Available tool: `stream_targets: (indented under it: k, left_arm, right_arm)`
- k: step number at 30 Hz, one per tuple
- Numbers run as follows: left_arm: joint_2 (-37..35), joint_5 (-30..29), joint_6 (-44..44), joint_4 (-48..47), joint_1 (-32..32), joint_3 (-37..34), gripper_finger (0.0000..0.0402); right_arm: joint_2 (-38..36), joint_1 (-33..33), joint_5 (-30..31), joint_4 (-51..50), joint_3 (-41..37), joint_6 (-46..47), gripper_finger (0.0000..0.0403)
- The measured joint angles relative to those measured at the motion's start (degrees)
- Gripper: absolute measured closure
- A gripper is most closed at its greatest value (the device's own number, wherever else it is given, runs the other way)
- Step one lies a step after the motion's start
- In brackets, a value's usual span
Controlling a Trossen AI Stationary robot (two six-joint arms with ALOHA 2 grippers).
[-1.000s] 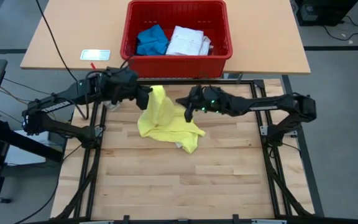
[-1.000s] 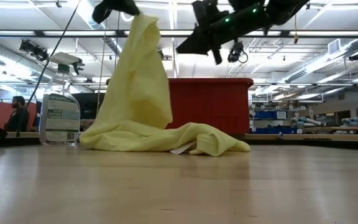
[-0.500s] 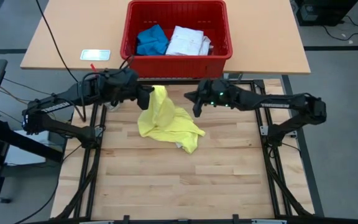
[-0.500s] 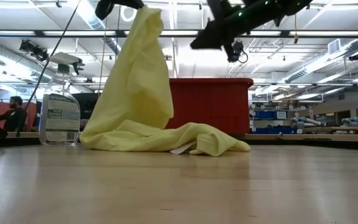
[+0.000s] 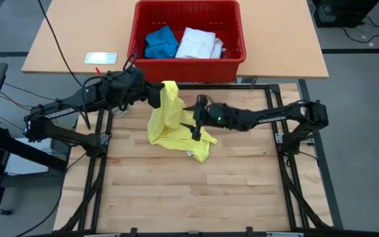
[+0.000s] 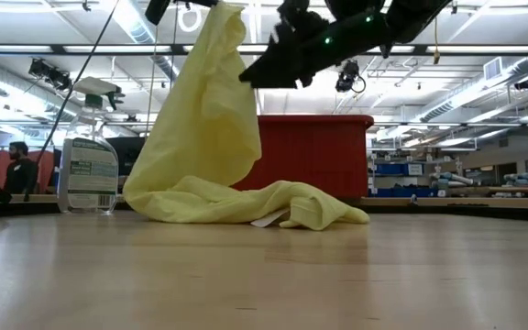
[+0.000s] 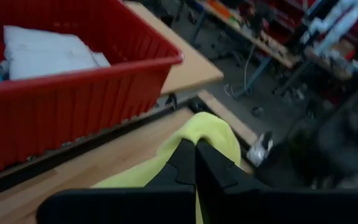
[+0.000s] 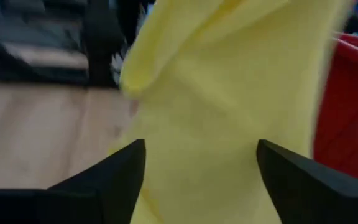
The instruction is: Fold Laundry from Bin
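Note:
The bright yellow T-shirt [image 5: 173, 125] hangs from my left gripper [image 5: 155, 95], which is shut on its top. The shirt's lower part [image 6: 246, 203] lies bunched on the wooden table. My right gripper [image 5: 196, 120] stands open right at the hanging cloth [image 8: 229, 106], with its fingers [image 8: 107, 183] spread on either side. The red bin [image 5: 186, 59] stands beyond the table's far edge. Inside it lie a blue piece [image 5: 160, 41] and a white shirt [image 5: 199, 43]. My left gripper pinches a bunched bit of the T-shirt's top [image 7: 213, 127] between its two shut fingers, which point almost level toward the table's right. The cloth hangs below them, slack, its lower end on the table. My right gripper: I cannot tell whether its open fingers touch the hanging cloth.
A spray bottle [image 6: 88, 174] stands at the table's far left, behind the shirt. A small flat white thing [image 5: 101, 58] lies on the tan table left of the bin. The near half of the wooden table [image 5: 189, 191] is bare.
My right gripper drew back toward the table's right, then came down and left to the hanging shirt, rolling as it went. Its fingers have opened wide. The shirt stays hung from my left gripper, its lower part where it was.

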Motion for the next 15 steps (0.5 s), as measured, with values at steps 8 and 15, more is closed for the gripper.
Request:
stream_targets:
  k: [8,15]
  left_arm:
    - [0.0,-3.4,-3.5,5.0,0.0,0.0,0.0401]
    - [0.0,-3.6,-6.1,5.1,0.0,0.0,0.0401]
  right_arm:
    - [5.8,2.0,9.9,8.2,0.0,-10.4,0.0077]
    - [6.9,1.8,10.6,12.4,0.0,-13.5,0.0084]
